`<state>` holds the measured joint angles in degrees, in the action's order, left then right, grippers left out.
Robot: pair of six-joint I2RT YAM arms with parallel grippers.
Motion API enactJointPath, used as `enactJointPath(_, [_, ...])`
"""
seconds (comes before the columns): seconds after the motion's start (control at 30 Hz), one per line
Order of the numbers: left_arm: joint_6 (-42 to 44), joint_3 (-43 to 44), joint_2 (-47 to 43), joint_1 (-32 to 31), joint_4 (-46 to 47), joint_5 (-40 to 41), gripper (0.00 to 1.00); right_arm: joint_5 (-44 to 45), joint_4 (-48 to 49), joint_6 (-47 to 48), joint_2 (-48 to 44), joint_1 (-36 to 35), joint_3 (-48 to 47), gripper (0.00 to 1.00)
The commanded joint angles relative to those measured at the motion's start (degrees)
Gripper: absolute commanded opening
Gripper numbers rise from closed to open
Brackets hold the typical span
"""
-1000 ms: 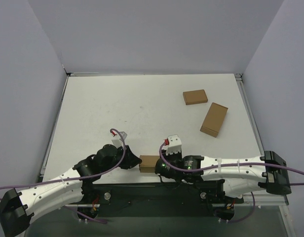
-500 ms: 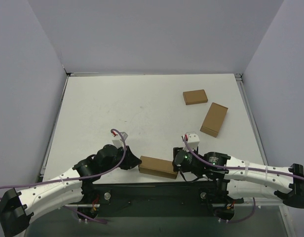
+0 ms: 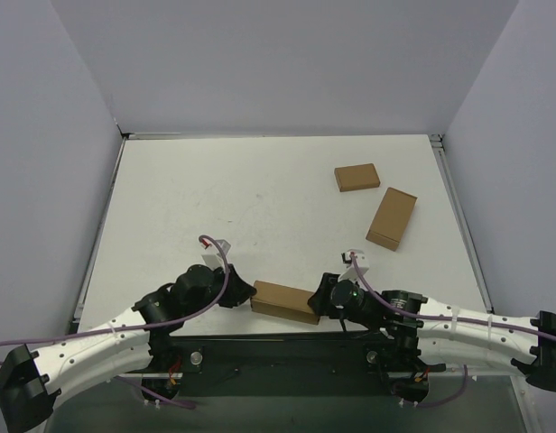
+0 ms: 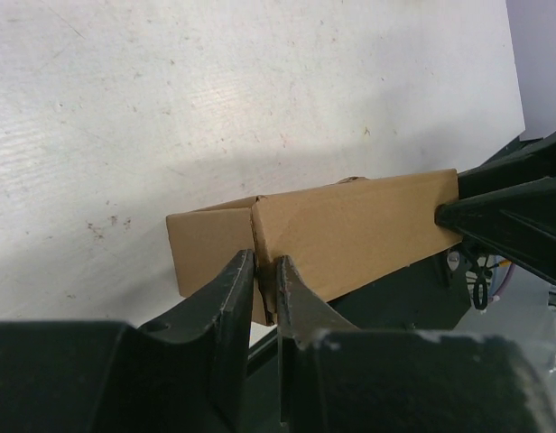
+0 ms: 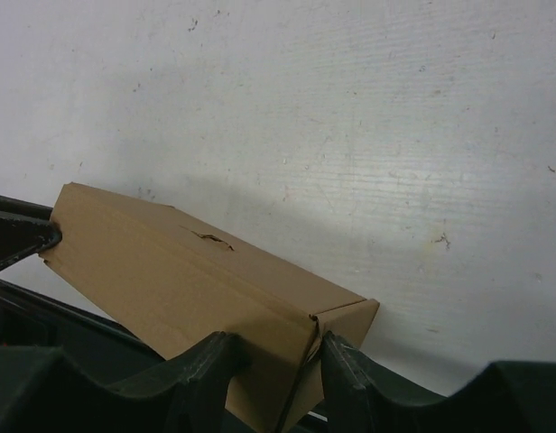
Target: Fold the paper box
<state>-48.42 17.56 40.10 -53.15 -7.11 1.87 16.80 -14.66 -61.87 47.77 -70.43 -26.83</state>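
Note:
The paper box point(image 3: 285, 302) is a closed, shallow brown cardboard box held off the table near its front edge, between both grippers. My left gripper point(image 3: 248, 297) is shut on a thin flap edge at the box's left end; the left wrist view shows its jaws point(image 4: 264, 269) pinching the seam of the box point(image 4: 350, 230). My right gripper point(image 3: 322, 300) is shut on the box's right end; the right wrist view shows its jaws point(image 5: 280, 350) clamped on a corner of the box point(image 5: 170, 262). A small tear shows on the box's back side.
Two smaller brown boxes lie at the far right of the white table point(image 3: 215, 198): one point(image 3: 356, 177) farther back, one point(image 3: 392, 217) nearer. Grey walls enclose the table on three sides. The arms' dark base rail runs along the front edge.
My right gripper has slid right along the box to its right end, uncovering its full length. The box has tilted slightly. The left gripper has stayed put.

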Motion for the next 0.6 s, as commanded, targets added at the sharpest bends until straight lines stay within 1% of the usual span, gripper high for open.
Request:
enactJointPath(0.0, [2.28,-3.32,2.35,-0.73,-0.03,1.29,0.01,-2.39,7.62,-0.63,0.93,1.52,3.98,0.34])
enactJointPath(0.13, [4.65,-0.7,4.98,-0.3,5.52,3.49,0.01,0.42,8.85,4.28,0.31,3.54,1.7,0.3])
enactJointPath(0.17, [5.44,0.79,6.04,0.06,6.23,3.58,0.01,0.86,9.29,7.43,0.48,5.12,0.82,0.29])
enactJointPath(0.2, [7.45,1.76,8.13,0.41,9.63,3.67,0.01,0.78,9.82,9.64,1.44,6.35,0.2,0.29])
enactJointPath(0.23, [8.68,2.82,9.46,0.85,10.71,3.67,0.01,0.35,11.04,11.4,2.06,7.49,-1.54,0.29])
enactJointPath(0.27, [10.09,5.26,10.95,2.16,11.67,3.23,0.01,-0.18,11.92,15.42,2.85,8.55,-2.26,0.28])
enactJointPath(0.3, [12.89,6.42,13.84,2.78,13.69,2.79,0.0,-1.06,14.19,17.46,4.16,10.56,-2.87,0.28])
enactJointPath(0.37, [17.46,9.49,16.75,4.62,15.8,1.56,0.0,-1.15,17.72,21.68,5.57,11.89,-4.54,0.28])
enactJointPath(0.4, [19.05,10.29,19.12,5.06,18.6,1.3,0.0,-0.98,20.69,25.79,7.23,12.86,-4.9,0.28])
enactJointPath(0.43, [20.63,11.08,20.36,5.77,20.02,1.03,0.0,-0.98,22.37,28.35,7.95,13.39,-5.25,0.28])
enactJointPath(0.47, [23.96,11.61,21.33,6.29,21.77,0.25,0.0,-1.06,24.22,30.73,8.74,13.65,-5.34,0.28])
enactJointPath(0.5, [25.73,12.05,23.17,7.08,25.53,-0.02,0.0,-0.28,27.45,34.67,10.31,14.09,-5.25,0.28])
enactJointPath(0.57, [30.03,12.41,25.46,7.53,28.81,-0.98,0.0,-0.54,29.59,37.51,11.55,14.36,-5.34,0.28])
